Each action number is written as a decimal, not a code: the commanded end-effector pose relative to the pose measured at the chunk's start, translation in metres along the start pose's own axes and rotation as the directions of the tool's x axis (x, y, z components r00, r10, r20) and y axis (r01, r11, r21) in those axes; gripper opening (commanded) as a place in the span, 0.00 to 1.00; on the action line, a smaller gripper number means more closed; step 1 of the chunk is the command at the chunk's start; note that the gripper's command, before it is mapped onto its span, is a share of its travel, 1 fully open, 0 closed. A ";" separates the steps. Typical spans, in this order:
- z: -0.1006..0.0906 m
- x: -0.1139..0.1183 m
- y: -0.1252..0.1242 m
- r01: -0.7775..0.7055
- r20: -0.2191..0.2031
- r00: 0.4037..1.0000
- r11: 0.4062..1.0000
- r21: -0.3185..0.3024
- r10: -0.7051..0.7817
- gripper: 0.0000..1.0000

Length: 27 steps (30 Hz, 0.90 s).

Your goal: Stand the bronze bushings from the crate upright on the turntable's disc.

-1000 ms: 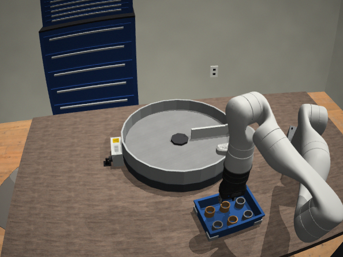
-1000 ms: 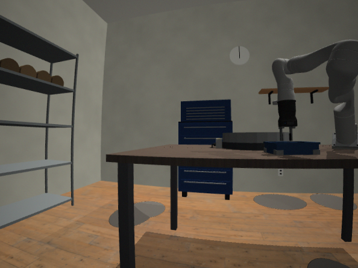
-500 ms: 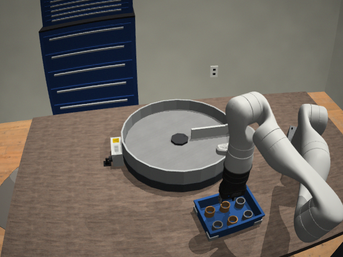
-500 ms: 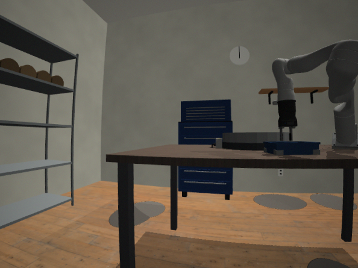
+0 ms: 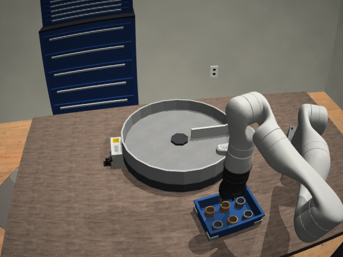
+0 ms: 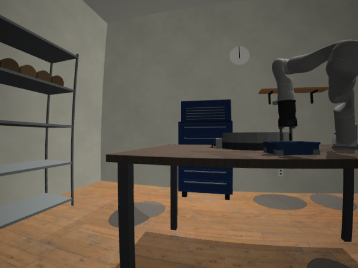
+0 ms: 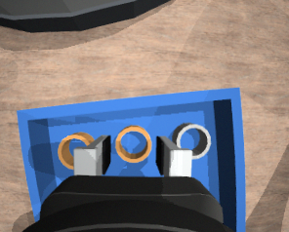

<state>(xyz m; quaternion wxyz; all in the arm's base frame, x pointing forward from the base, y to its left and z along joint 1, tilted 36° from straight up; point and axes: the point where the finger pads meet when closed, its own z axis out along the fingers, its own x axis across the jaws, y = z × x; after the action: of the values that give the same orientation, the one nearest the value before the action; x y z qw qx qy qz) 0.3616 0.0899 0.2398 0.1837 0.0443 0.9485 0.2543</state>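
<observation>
Blue drawer cabinet against a grey wall, 1 round clock, plank floor
</observation>
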 end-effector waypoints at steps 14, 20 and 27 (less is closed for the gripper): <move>0.018 -0.002 0.001 0.004 0.006 1.000 1.000 0.000 -0.004 0.76; 0.020 -0.002 0.001 0.004 0.006 1.000 1.000 0.000 -0.004 0.76; 0.020 -0.002 0.001 0.004 0.006 1.000 1.000 0.000 -0.004 0.76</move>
<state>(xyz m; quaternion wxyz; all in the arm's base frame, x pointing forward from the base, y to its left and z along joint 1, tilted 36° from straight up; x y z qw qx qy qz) 0.3688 0.1003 0.2253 0.1841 0.0438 0.9481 0.2554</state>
